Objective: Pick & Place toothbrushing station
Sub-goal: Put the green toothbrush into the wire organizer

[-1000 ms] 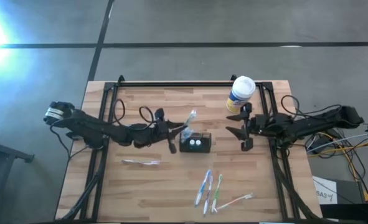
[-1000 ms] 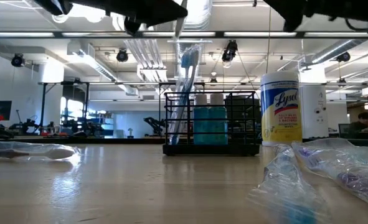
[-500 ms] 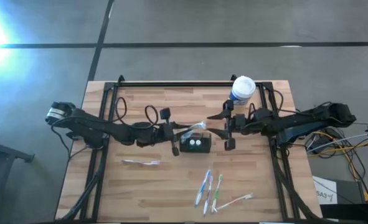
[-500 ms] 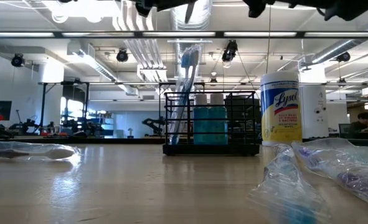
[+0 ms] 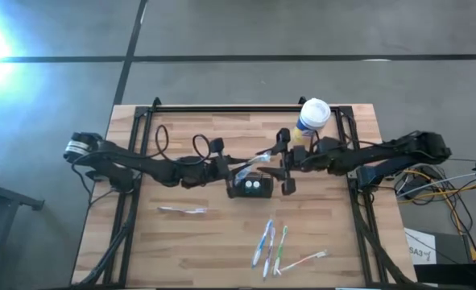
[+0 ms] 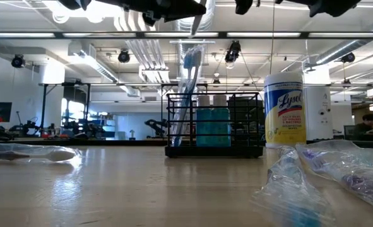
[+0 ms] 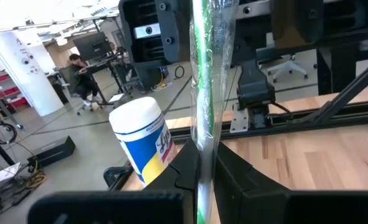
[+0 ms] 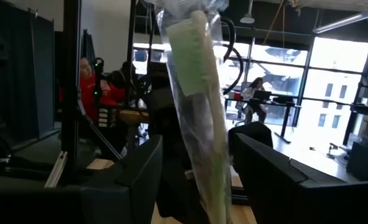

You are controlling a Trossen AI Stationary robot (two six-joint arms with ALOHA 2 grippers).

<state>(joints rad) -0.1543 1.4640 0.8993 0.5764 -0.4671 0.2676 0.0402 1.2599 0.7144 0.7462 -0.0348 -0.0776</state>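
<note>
Two robot arms meet over a toothbrushing station (image 5: 250,186) at mid-table.

The wooden table (image 5: 181,242) carries the small black wire holder near its centre, a white Lysol canister (image 5: 311,121) behind it to the right and several wrapped toothbrushes (image 5: 271,246) nearer the front. Above the holder, the left gripper (image 7: 202,171) pinches a plastic-wrapped green toothbrush (image 7: 204,81); the right gripper (image 5: 283,164) has its fingers spread on either side of the far end.

The wooden table (image 5: 181,242) carries the toothbrushing station (image 5: 250,186) (black wire, mid-table), a wipes canister (image 5: 311,119) behind it, wrapped toothbrushes (image 5: 271,246) in front.
</note>
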